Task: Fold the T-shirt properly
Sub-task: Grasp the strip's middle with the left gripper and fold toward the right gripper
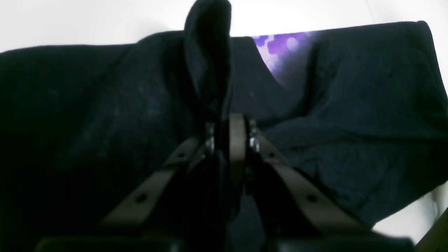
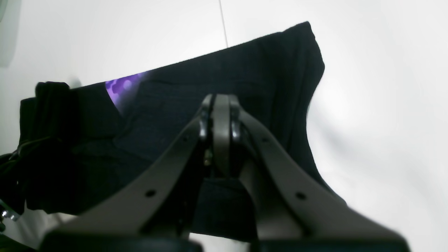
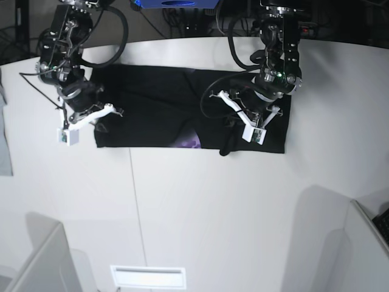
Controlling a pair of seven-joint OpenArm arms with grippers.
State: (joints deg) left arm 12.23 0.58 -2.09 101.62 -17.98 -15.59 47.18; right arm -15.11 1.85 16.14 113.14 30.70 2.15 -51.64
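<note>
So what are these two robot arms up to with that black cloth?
They are folding a black T-shirt spread on a white table. The left gripper is shut on a raised pinch of the cloth, which stands up between its jaws. The right gripper is shut too, above the shirt's other end, holding nothing that I can see. A little purple print peeks from a fold near the middle.

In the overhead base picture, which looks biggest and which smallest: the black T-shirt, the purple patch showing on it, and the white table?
1. The white table, which fills most of the view.
2. The black T-shirt, a wide dark band across the table.
3. The purple patch, only a small sliver at the shirt's front edge.
</note>
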